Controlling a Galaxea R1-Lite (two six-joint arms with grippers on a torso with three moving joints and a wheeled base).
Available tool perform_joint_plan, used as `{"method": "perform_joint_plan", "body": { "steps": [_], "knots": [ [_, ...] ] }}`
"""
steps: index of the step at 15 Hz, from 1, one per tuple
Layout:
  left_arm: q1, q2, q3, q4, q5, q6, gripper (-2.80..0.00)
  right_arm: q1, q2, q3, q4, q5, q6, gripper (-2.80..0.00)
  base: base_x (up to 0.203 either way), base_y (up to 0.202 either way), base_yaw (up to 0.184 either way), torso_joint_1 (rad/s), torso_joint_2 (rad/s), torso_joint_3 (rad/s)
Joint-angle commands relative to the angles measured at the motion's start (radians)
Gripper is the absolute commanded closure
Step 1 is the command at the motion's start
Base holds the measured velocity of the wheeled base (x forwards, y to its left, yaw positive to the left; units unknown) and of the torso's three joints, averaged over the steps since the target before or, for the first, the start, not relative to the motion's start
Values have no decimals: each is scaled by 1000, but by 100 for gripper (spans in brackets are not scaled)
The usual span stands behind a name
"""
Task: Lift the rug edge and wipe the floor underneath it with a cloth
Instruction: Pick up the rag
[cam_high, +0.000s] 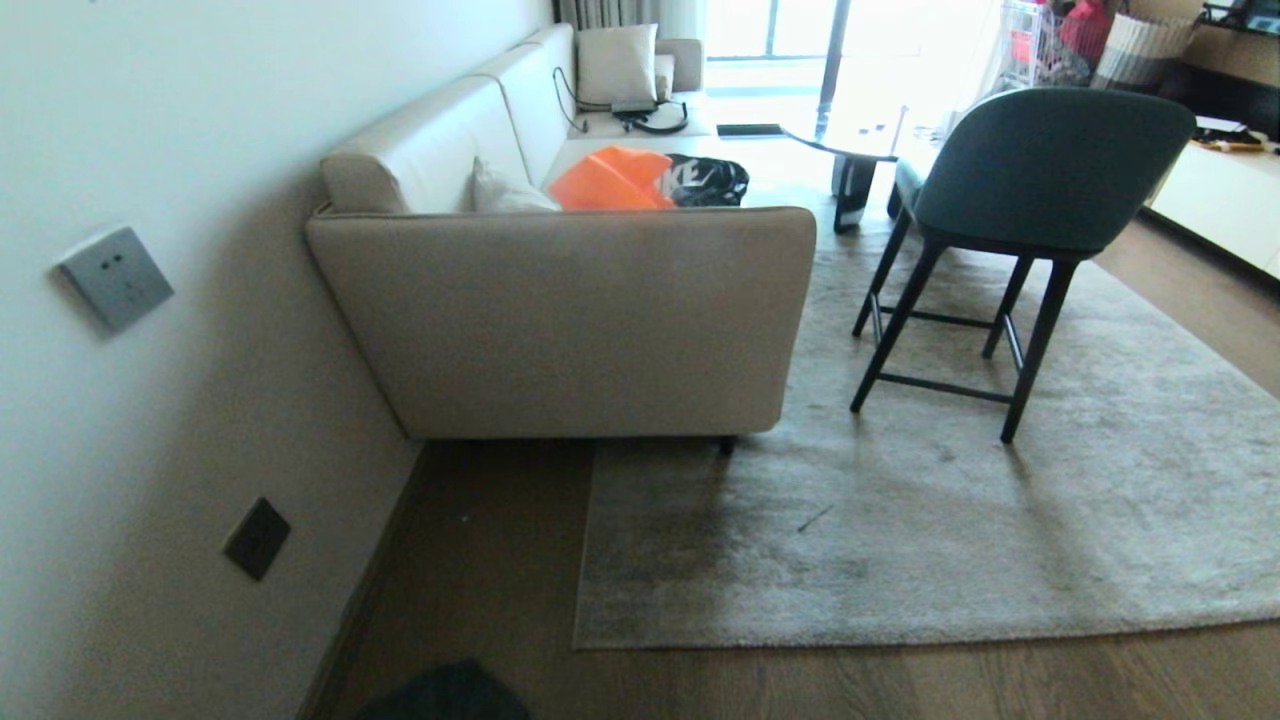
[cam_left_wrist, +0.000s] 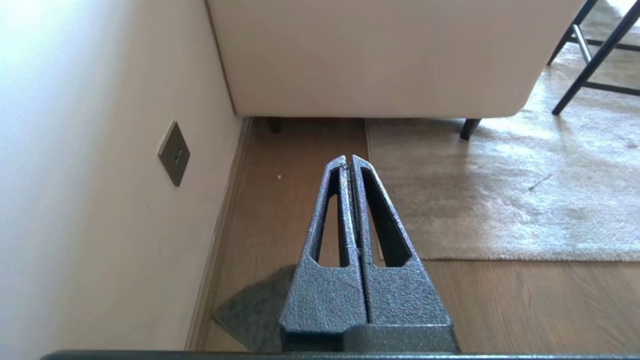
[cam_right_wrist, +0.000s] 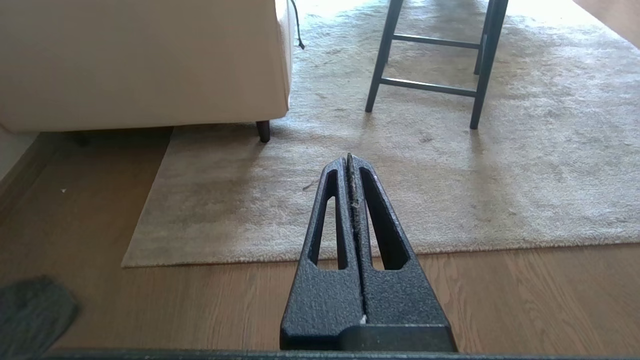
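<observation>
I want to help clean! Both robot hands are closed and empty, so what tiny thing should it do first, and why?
Probably open the left gripper and lower it toward the cloth. The cloth lies loose on the floor near the wall, closest to that arm, and the rug lies flat, so wiping cannot start until something holds the cloth. The right gripper is shut too.

Each gripper (cam_left_wrist: 348, 161) (cam_right_wrist: 348, 159) has dark speckled-metal, tapering fingers with long slotted cutouts.

Sofa (cam_high: 560, 310) against wall (cam_high: 150, 400); chair (cam_high: 1010, 220) on rug (cam_high: 900, 540); cloth (cam_high: 450, 695) on floor (cam_high: 480, 570).
</observation>
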Motion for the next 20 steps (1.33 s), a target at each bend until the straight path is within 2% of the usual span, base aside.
{"method": "perform_joint_plan", "body": {
  "steps": [1, 13, 20],
  "knots": [
    [0, 0, 0, 0, 1, -2, 0, 0, 0, 0, 0, 0, 0, 0, 0, 0, 0, 0, 0, 0],
    [0, 0, 0, 0, -2, -11, 0, 0, 0, 0, 0, 1, 0, 0, 0, 0, 0, 0, 0, -4],
    [0, 0, 0, 0, -2, -11, 0, 0, 0, 0, 0, 0, 0, 0, 0, 0, 0, 1, 3, -171]
  ]
}}
